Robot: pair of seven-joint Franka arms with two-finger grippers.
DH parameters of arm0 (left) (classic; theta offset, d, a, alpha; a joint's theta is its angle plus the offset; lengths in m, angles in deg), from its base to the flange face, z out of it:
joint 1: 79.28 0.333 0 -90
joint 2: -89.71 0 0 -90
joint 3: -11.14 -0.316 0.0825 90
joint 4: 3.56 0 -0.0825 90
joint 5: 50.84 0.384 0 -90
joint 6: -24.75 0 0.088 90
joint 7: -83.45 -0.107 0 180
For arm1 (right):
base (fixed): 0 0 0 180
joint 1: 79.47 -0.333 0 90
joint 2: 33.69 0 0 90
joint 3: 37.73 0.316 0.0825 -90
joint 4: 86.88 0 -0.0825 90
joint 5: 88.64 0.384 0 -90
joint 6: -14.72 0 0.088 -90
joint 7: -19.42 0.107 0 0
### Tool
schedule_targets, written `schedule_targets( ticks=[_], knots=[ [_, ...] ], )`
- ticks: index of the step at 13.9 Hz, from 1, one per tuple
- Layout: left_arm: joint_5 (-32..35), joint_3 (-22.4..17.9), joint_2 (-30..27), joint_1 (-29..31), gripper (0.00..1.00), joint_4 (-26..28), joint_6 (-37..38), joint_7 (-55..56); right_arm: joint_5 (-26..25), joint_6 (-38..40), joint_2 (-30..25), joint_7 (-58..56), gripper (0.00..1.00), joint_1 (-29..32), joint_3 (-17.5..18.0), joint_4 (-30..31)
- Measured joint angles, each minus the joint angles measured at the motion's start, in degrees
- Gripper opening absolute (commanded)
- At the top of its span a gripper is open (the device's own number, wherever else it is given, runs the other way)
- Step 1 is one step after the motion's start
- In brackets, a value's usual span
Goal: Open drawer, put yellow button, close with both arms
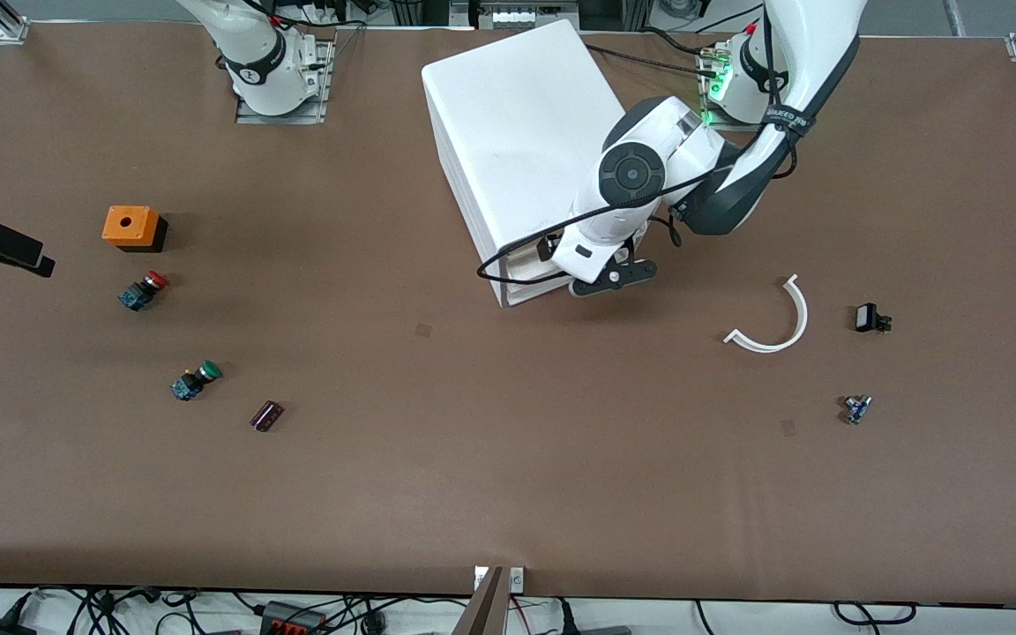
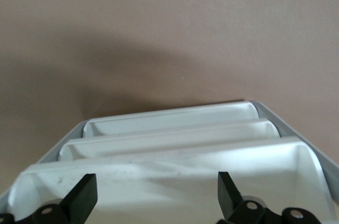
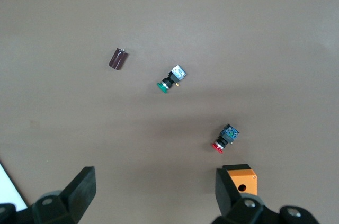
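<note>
The white cabinet (image 1: pixel 517 132) stands in the middle of the table, its drawer fronts facing the front camera. My left gripper (image 1: pixel 611 279) hangs at the front edge of its uppermost drawer (image 1: pixel 524 257). In the left wrist view this drawer (image 2: pixel 159 168) lies right under my open, empty left gripper (image 2: pixel 157 188), with the two lower drawers stepped out below it. My right gripper (image 1: pixel 32 258) hovers open and empty (image 3: pixel 153 184) over the right arm's end of the table, beside the orange box (image 1: pixel 125 225). No yellow button shows in any view.
A red-capped switch (image 1: pixel 143 290), a green-capped switch (image 1: pixel 195 380) and a small brown part (image 1: pixel 266 415) lie near the orange box. At the left arm's end lie a white curved strip (image 1: pixel 781 322), a black part (image 1: pixel 870 317) and a small blue-grey part (image 1: pixel 856 408).
</note>
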Motion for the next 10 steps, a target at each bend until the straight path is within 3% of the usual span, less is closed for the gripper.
schedule_targets(
  ticks=[2, 5, 10],
  knots=[
    [0.0, 0.0, -0.8, 3.4, 1.00, -1.9, 0.6, -3.6, -0.1, 0.0, 0.0, -0.7, 1.00, -1.0, -0.8, 0.0],
    [1.6, -0.2, -1.9, 10.5, 1.00, -8.4, 9.6, -15.5, -0.4, -0.1, -0.6, -2.2, 1.00, -1.2, -1.0, 0.8],
    [6.7, -0.3, -3.2, 19.5, 1.00, -17.9, 22.2, -32.5, -0.9, -4.9, -6.7, -2.6, 1.00, -1.4, -1.0, 11.3]
  ],
)
